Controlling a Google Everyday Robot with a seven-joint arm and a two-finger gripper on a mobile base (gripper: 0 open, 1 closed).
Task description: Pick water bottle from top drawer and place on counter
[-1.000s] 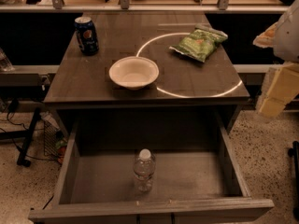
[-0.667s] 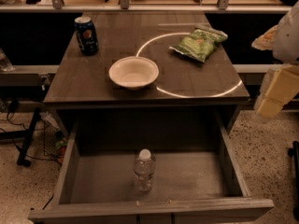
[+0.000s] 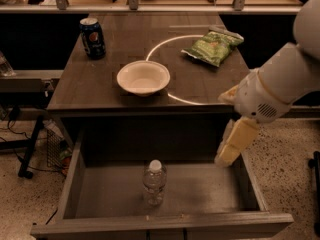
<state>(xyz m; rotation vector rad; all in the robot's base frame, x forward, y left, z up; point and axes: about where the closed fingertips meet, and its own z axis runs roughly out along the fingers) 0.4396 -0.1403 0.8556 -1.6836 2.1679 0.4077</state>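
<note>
Dark brown wood grain fills the upper half of your camera view: that's the worktop, square to you, with a thin bright ring curving across its right side. Over at the far left corner a dark blue soda can stands upright. A white bowl sits near the front edge, and its right rim just covers the ring's line. At the far right a green snack bag lies flat over the ring's far stretch.

Drop your eyes below the front edge and the top drawer is pulled right out, grey-brown, wide and shallow. And there's your water bottle! It stands upright on the drawer floor, white cap on top, about mid-width and nearer the front panel than the back. It touches neither side wall.

Now the right side. The white arm reaches in from the upper right corner, and your pincer hangs from it, cream-coloured and pointing downward. It sits over the drawer's rear right corner, just below the worktop's front edge, and it's apart from the bottle, off to its right and higher up. Open or closed? You cannot tell from this angle. Speckled floor shows beyond the drawer's right wall.
</note>
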